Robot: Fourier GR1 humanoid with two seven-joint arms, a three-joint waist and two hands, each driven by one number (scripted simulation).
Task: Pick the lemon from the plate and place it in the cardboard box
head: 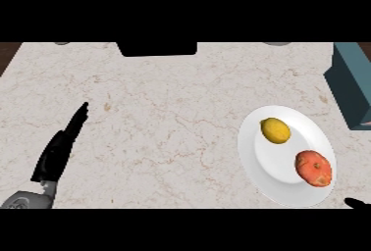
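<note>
While lemon lies on white plate near counter's right edge, orange-red fruit sits beside it, apart. My left hand rests at lower-left corner, fingers straight, empty. My right hand: only tip shows by plate's lower rim, fingers' state unclear.

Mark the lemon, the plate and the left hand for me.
lemon (275,130), head view, middle of its yellow skin.
plate (255,162), head view, bare white left rim.
left hand (58,152), head view, back of the black hand.
</note>
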